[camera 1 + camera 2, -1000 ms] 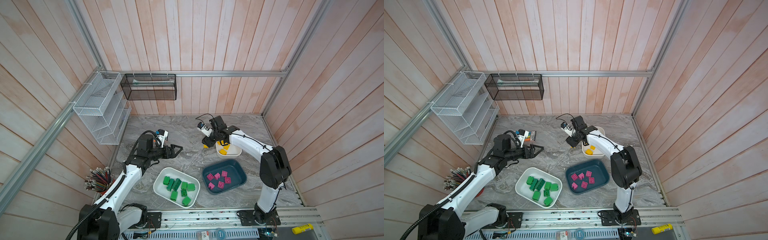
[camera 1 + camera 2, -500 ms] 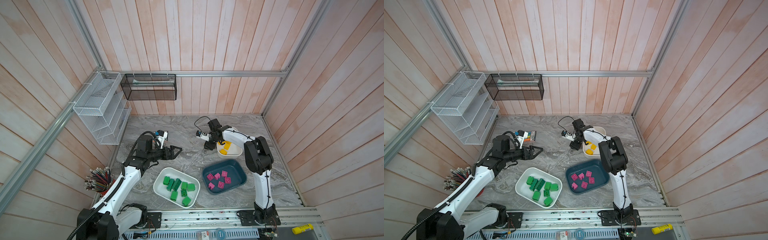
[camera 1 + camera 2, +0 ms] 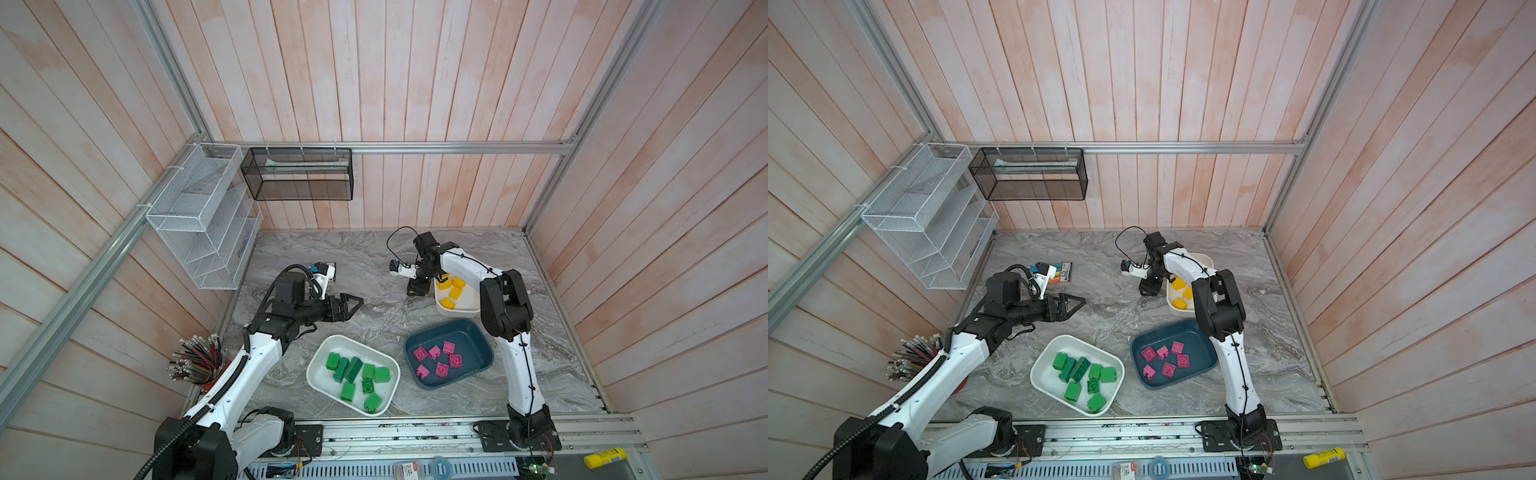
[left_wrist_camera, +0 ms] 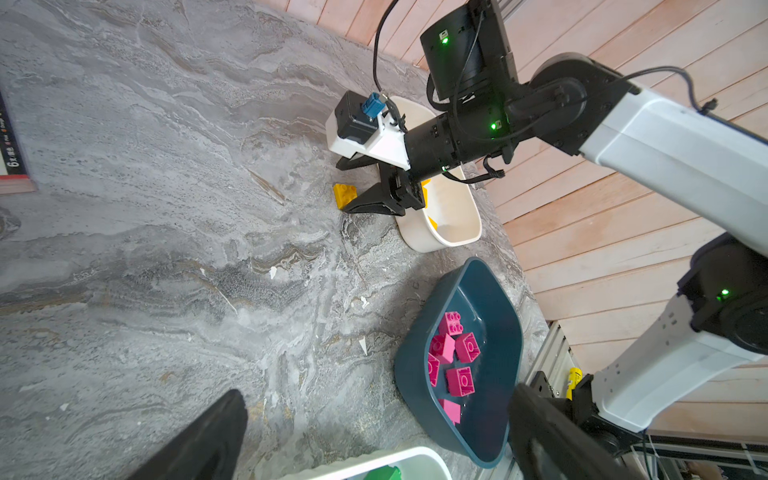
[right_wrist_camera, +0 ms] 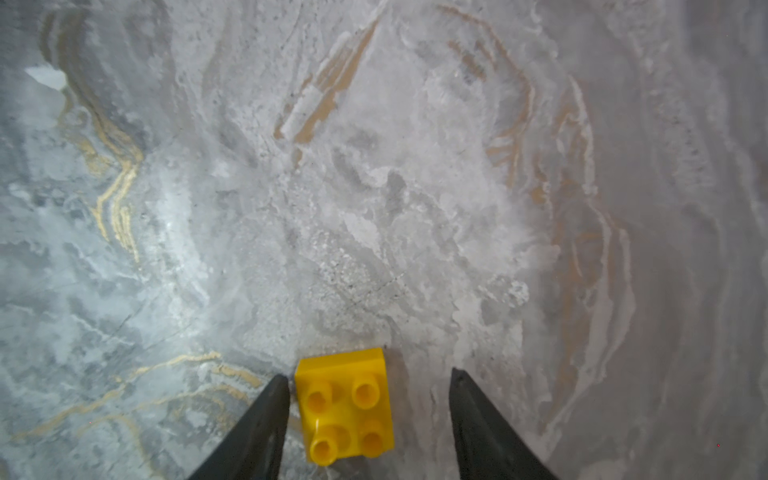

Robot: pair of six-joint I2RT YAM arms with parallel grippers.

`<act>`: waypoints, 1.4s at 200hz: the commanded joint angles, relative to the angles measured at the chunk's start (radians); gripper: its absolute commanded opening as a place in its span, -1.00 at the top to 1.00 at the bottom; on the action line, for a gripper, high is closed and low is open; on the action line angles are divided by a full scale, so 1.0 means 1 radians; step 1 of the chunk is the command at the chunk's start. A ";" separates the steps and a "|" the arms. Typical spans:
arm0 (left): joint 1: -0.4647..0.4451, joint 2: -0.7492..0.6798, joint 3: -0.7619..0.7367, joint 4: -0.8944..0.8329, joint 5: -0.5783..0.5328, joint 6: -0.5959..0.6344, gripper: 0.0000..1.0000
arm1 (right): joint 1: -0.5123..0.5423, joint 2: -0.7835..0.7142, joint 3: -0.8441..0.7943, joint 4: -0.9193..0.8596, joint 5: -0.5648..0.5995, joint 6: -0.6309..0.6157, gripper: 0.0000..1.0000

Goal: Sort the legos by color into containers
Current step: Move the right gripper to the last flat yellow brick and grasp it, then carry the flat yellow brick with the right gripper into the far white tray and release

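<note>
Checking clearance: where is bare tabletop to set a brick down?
Bare marble: between the open left gripper and the right gripper; along the back wall. Crowded: front, where the white plastic tub of green bricks and dark teal tub sit close.

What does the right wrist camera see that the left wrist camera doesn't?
Only the right wrist view shows the yellow lego from right above. You can count its four studs and see a gap on one side of it. Only the left wrist view shows the teal tub with pink legos, the white tub and the long right arm. Both show the yellow lego sitting on the marble table, with the open right gripper around it.
</note>
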 commanded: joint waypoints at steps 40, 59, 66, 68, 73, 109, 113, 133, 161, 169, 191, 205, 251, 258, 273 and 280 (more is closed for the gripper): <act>0.005 0.005 -0.016 -0.002 -0.004 0.033 -1.00 | 0.016 0.051 0.035 -0.076 0.027 -0.009 0.07; 0.004 0.008 -0.014 -0.005 -0.007 0.035 -1.00 | 0.025 0.051 0.032 -0.068 0.058 -0.004 0.29; 0.004 0.008 -0.013 -0.005 -0.007 0.036 -1.00 | 0.031 0.051 0.032 -0.066 0.071 -0.002 0.36; 0.005 0.008 -0.013 -0.006 -0.007 0.035 -1.00 | 0.032 0.049 0.030 -0.065 0.074 0.000 0.38; 0.005 0.008 -0.014 -0.005 -0.007 0.035 -0.99 | 0.035 0.045 0.030 -0.065 0.078 0.002 0.42; 0.005 0.016 -0.007 0.002 -0.002 0.030 -1.00 | 0.050 -0.037 0.013 -0.034 0.060 0.029 0.52; 0.004 0.018 -0.006 0.002 -0.001 0.030 -1.00 | 0.051 -0.052 0.009 -0.031 0.049 0.032 0.52; 0.004 0.022 -0.001 0.010 0.005 0.024 -1.00 | 0.052 -0.165 -0.051 0.016 0.001 0.063 0.52; 0.005 0.032 0.005 0.027 0.020 0.014 -1.00 | 0.026 -0.361 -0.212 0.128 0.016 0.126 0.52; 0.005 0.037 0.008 0.032 0.025 0.010 -1.00 | 0.009 -0.402 -0.248 0.142 0.029 0.147 0.52; 0.005 0.053 0.013 0.049 0.034 0.004 -1.00 | -0.058 -0.506 -0.349 0.186 0.093 0.222 0.52; 0.005 0.064 0.015 0.062 0.040 0.001 -1.00 | -0.117 -0.547 -0.420 0.237 0.117 0.285 0.52; 0.005 0.088 0.025 0.082 0.045 -0.011 -1.00 | -0.227 -0.528 -0.536 0.314 0.124 0.348 0.50; 0.006 0.088 0.025 0.080 0.040 -0.010 -1.00 | -0.235 -0.514 -0.541 0.315 0.128 0.350 0.49; 0.005 0.089 0.026 0.075 0.030 -0.007 -1.00 | -0.245 -0.484 -0.545 0.317 0.126 0.359 0.42; 0.005 0.088 0.025 0.075 0.022 -0.008 -0.99 | -0.247 -0.472 -0.543 0.314 0.121 0.360 0.32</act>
